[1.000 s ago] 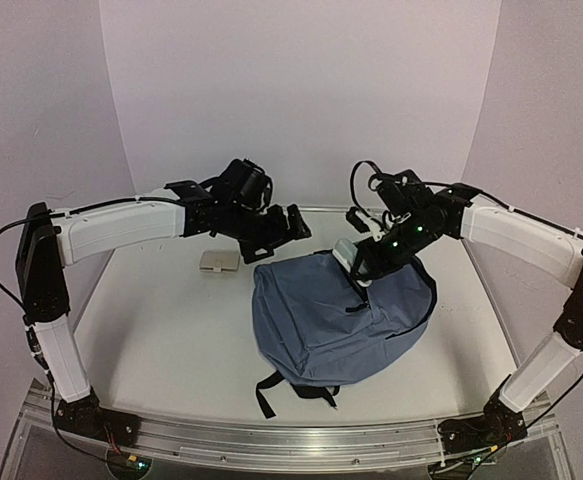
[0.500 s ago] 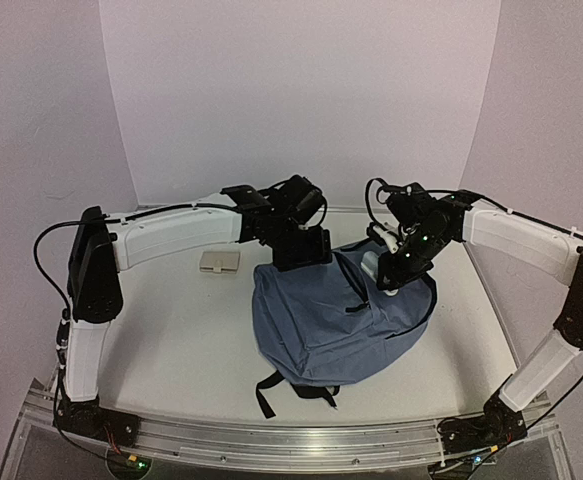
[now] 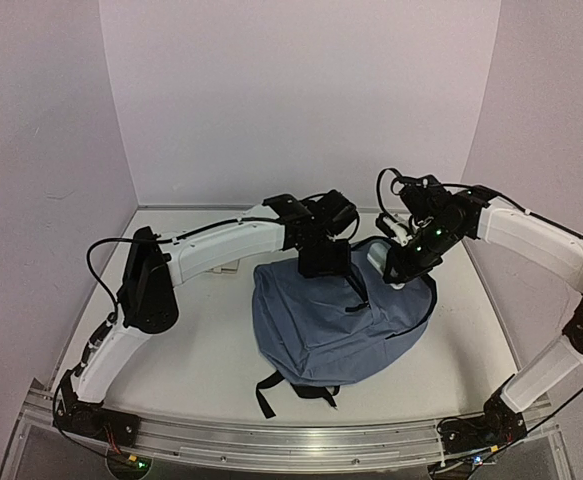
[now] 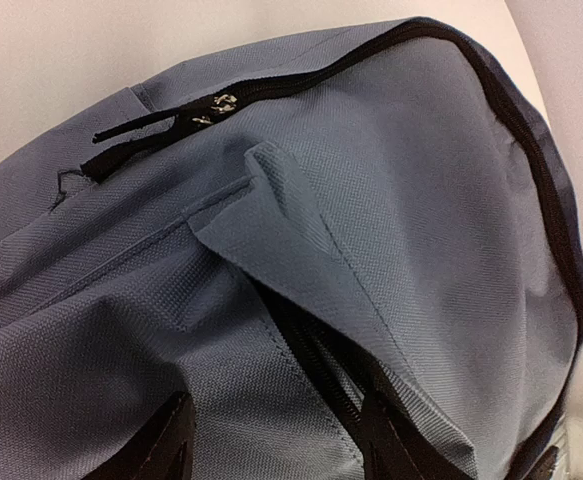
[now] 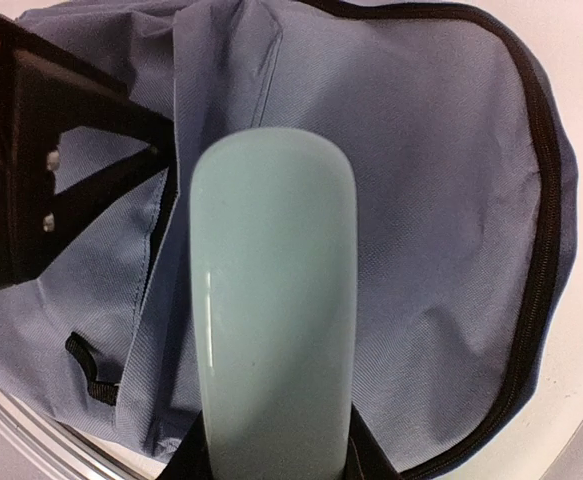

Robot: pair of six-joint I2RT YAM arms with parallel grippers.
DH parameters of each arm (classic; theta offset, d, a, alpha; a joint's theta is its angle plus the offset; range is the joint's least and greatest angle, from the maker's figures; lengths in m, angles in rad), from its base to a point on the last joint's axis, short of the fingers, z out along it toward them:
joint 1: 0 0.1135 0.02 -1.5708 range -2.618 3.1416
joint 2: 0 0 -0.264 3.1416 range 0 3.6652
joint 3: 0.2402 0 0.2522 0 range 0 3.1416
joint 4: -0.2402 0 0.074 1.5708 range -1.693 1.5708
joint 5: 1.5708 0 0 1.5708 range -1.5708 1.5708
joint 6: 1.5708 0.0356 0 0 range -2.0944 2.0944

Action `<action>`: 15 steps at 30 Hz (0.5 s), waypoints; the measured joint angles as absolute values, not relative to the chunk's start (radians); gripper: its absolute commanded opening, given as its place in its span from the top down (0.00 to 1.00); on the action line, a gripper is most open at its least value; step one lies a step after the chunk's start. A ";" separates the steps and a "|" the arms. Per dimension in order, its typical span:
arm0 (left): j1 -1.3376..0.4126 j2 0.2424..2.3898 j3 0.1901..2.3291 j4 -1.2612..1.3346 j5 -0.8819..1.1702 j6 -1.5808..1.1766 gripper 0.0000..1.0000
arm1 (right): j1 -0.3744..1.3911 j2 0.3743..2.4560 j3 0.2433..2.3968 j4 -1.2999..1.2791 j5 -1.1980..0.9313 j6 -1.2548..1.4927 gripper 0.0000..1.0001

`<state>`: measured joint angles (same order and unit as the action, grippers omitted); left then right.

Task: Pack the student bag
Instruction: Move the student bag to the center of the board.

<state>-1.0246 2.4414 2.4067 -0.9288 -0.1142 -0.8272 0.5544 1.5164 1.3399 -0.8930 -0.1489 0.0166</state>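
Note:
The slate-blue student bag (image 3: 321, 330) lies flat mid-table with its black straps toward me. My left gripper (image 3: 326, 262) is at the bag's far top edge. In the left wrist view (image 4: 276, 400) its jaws are apart, straddling bag fabric (image 4: 421, 200), and the right finger (image 4: 391, 440) sits at the dark zipper opening (image 4: 311, 350). My right gripper (image 3: 396, 268) is shut on a pale mint oblong case (image 5: 271, 300) and holds it just above the bag's upper right part (image 5: 441, 180). The case also shows in the top view (image 3: 377, 256).
White walls close in the table at the back and on both sides. The left arm (image 3: 221, 245) stretches across the table's back left. The black left gripper body (image 5: 31, 170) sits close beside the case. A metal rail (image 3: 291, 440) runs along the near edge.
My left arm has swung right from the back left onto the bag's top edge and now covers the small beige object. My right gripper has shifted a little right with the case.

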 measured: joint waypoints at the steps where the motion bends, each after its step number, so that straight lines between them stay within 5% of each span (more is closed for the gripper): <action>1: -1.027 2.447 2.412 -0.934 -0.121 -0.825 0.39 | 0.550 1.511 1.340 -0.893 -0.151 0.017 1.00; 11: -1.034 2.472 2.456 -0.979 -0.156 -0.790 0.30 | 0.532 1.499 1.333 -0.898 -0.202 0.016 1.00; 15: -1.039 2.400 2.311 -0.903 -0.184 -0.788 0.23 | 0.532 1.498 1.282 -0.895 -0.250 0.002 1.00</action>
<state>-1.0393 2.3999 2.3113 -0.9029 -0.1842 -0.7880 0.5323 1.4977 1.2821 -0.8952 -0.2498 0.0017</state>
